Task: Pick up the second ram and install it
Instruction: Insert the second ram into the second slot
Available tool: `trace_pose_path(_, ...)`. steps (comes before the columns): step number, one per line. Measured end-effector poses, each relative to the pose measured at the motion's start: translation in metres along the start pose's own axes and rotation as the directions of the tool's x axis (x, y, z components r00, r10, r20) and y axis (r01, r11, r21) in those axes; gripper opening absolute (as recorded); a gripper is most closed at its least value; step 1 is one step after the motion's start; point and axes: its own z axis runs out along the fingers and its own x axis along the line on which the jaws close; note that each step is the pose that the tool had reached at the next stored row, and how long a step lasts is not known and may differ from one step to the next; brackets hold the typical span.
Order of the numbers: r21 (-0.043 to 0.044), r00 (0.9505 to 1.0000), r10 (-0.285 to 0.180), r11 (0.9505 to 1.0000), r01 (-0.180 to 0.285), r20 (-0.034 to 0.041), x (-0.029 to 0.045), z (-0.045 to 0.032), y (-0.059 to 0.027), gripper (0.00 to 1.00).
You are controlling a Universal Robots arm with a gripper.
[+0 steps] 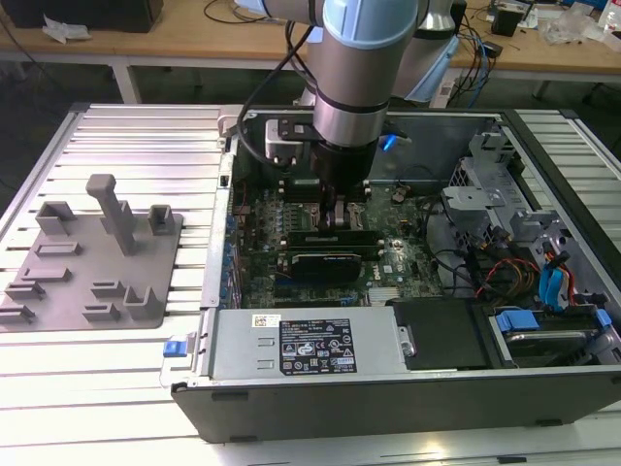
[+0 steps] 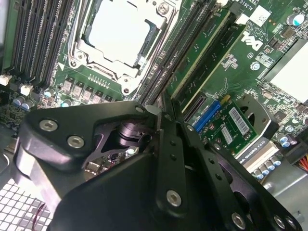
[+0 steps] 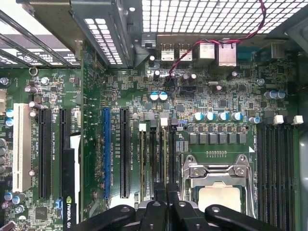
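Inside the open computer case (image 1: 408,403), at the CPU socket's (image 2: 120,33) 6 o'clock side in the exterior view, the tool (image 1: 335,221) looks pinched narrow on the second ram (image 2: 198,55), which stands on edge directly beneath it, long axis running 9 to 3 o'clock.

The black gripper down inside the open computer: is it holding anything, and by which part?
It cannot be told. The black gripper sits low over the black memory slots beside the silver CPU socket, hiding whatever it may grip.
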Motion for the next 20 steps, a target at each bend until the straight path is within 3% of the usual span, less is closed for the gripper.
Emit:
trace_pose_path(10,0.0,1.0,0.0,1.0,0.0,0.001,0.0,0.0008,-0.0011,0.09)
trace_pose_path(14,0.0039,1.0,0.0,1.0,0.0,0.0011,0.0,0.0015,-0.001,0.09)
trace_pose_path(17,0.0039,1.0,0.0,1.0,0.0,-0.0008,-0.0002,-0.0078,-0.0006,0.09)
trace_pose_path(20,0.004,1.0,0.0,1.0,0.0,-0.0009,-0.0002,-0.0084,-0.0006,0.09)
